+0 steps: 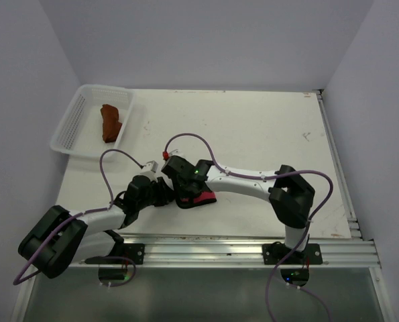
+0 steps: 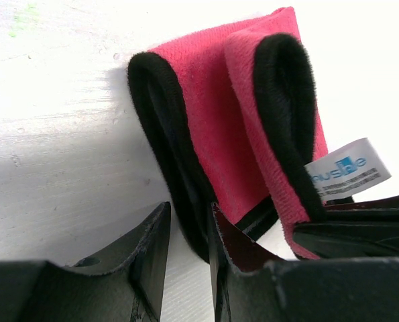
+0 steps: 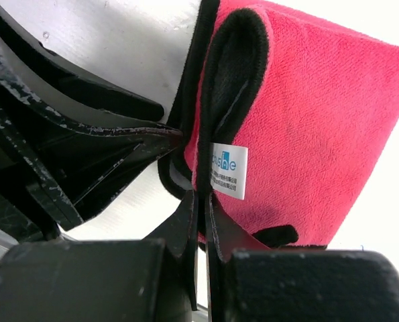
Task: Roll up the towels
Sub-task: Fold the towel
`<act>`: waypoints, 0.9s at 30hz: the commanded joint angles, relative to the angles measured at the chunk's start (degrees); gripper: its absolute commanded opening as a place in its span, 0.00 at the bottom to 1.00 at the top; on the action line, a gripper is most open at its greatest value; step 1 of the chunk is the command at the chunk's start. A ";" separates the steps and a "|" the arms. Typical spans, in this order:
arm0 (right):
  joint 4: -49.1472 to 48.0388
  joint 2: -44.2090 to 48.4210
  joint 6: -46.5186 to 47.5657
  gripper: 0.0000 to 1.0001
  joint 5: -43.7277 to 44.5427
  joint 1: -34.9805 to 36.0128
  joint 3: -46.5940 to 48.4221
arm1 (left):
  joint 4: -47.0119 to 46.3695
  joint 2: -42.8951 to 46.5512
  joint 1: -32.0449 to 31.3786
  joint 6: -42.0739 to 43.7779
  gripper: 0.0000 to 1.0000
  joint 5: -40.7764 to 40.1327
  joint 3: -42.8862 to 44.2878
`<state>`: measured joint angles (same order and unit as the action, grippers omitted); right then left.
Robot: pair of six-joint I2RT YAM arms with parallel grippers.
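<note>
**Rolling it tight**

Above: the pink towel (image 1: 200, 199) is lying on the worktop (image 1: 266, 127), between both arms. Left wrist: the left claw (image 2: 189, 218) is part open around its thick fold. Right wrist: the right claw (image 3: 200, 204) is pinching a thin layer (pull evenly, turning together).

Free: table (image 1: 266, 127), far centre and far right.
Blocked: far-left corner, basket (image 1: 70, 127) holding orange towel (image 1: 110, 122); near centre, left gripper (image 1: 165, 193) and right gripper (image 1: 186, 196) crowded together on pink towel (image 1: 199, 198).
Bounds: walls (image 1: 186, 40) left, far, right; rail (image 1: 253, 247) along near edge.
</note>
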<state>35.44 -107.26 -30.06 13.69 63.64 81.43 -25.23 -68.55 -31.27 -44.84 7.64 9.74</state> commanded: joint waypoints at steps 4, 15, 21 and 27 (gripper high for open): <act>-2.13 -4.00 -1.49 0.00 -1.73 0.35 2.51 | 0.45 -0.44 -0.38 1.25 0.33 0.27 -0.86; -5.65 -5.42 -2.63 0.17 -4.99 0.35 3.12 | 1.85 0.53 -0.46 1.51 0.33 -0.08 -0.95; -3.10 -1.82 -2.10 0.37 -4.64 0.26 4.00 | 4.05 3.16 -0.46 1.60 0.33 -0.69 -0.95; -1.69 4.60 -2.10 0.44 -3.50 -0.44 1.19 | 6.77 5.79 -0.38 1.07 0.33 -1.75 -0.69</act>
<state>33.06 -109.47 -31.97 9.43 63.64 82.56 -20.51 -64.64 -31.29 -44.38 7.18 9.47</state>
